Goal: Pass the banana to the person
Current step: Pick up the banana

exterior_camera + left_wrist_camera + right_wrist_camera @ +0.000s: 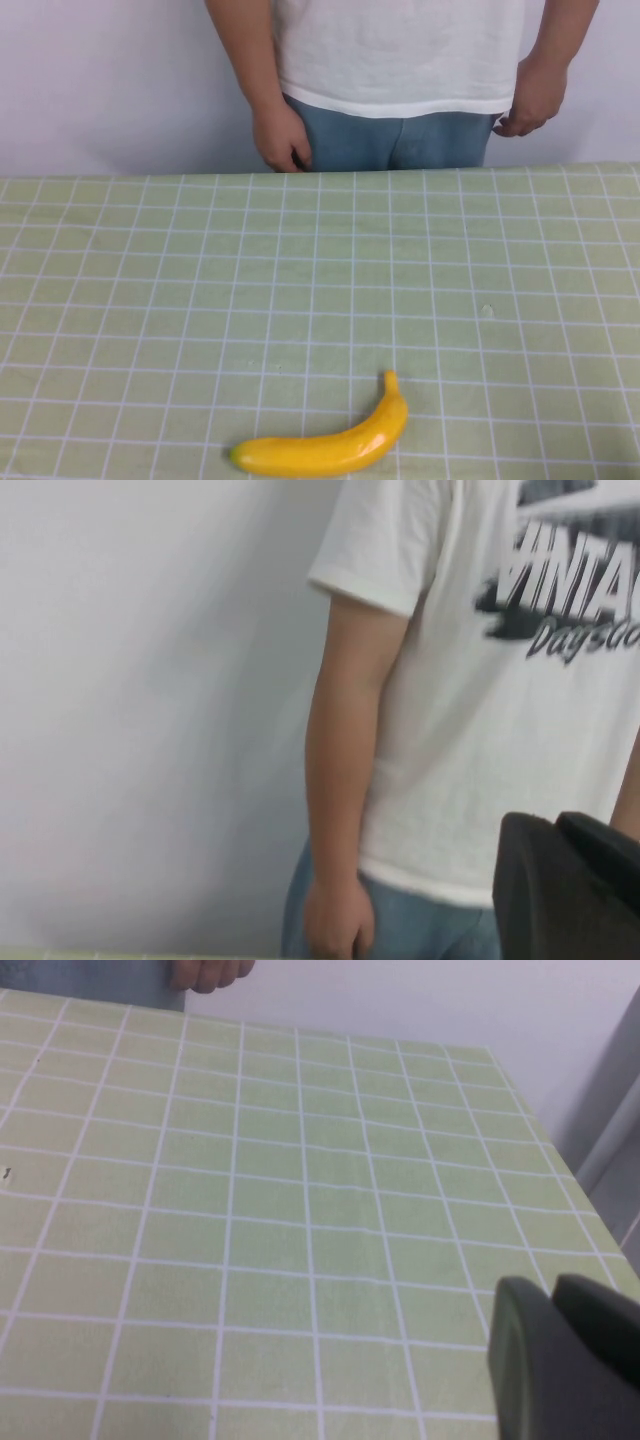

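Note:
The banana [330, 445] is bright yellow and glossy. It lies on the green checked tablecloth [300, 270] near the front edge, a little right of the middle, with its stem pointing away from me. The person [400, 60], in a white t-shirt and blue jeans, stands behind the far edge with both arms hanging down. Neither gripper shows in the high view. My left gripper [553, 825] is raised and faces the person's torso [470, 730], its fingers together and empty. My right gripper [550, 1290] hovers over the cloth [300, 1210], fingers together and empty. The banana is out of both wrist views.
A plain white wall stands behind the person. The right wrist view shows the table's far right corner [490, 1055], with a grey strip beyond it, and one of the person's hands [210, 972] at the far edge.

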Controlling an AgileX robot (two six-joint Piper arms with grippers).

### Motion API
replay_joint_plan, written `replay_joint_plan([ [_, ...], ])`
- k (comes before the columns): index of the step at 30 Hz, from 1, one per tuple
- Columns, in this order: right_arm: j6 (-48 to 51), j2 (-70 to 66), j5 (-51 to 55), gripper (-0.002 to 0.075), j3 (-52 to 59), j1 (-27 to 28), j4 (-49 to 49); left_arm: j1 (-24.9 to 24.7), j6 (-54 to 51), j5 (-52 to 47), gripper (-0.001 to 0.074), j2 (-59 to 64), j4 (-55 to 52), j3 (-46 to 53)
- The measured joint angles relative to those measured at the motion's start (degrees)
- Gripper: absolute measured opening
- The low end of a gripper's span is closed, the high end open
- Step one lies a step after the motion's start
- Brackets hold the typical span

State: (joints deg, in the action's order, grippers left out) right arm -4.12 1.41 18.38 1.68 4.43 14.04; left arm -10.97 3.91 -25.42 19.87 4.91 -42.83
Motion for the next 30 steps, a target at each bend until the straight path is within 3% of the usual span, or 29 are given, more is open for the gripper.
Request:
replay_joint_plan([
  [7, 0.00, 0.00, 0.00, -0.0007, 0.00, 0.00, 0.00, 0.00, -7.04, 0.12, -0.0004, 3.95, 1.56, -0.71],
  [16, 0.00, 0.00, 0.00, -0.0007, 0.00, 0.00, 0.00, -1.87, -37.06, -24.36, 0.0018, 24.65, 18.72, -6.36],
  [19, 0.00, 0.00, 0.00, -0.0007, 0.00, 0.00, 0.00, -5.18, -41.46, -27.77, 0.0129, 30.61, 20.84, -7.88],
  [24, 0.00, 0.00, 0.00, -0.0007, 0.00, 0.00, 0.00, -13.23, -46.11, -29.94, 0.0406, 40.27, 21.33, -8.39],
  [30, 0.00, 0.00, 0.00, -0.0007, 0.00, 0.00, 0.00, -24.97, -51.17, -29.37, 0.0475, 53.00, 18.51, -8.39],
])
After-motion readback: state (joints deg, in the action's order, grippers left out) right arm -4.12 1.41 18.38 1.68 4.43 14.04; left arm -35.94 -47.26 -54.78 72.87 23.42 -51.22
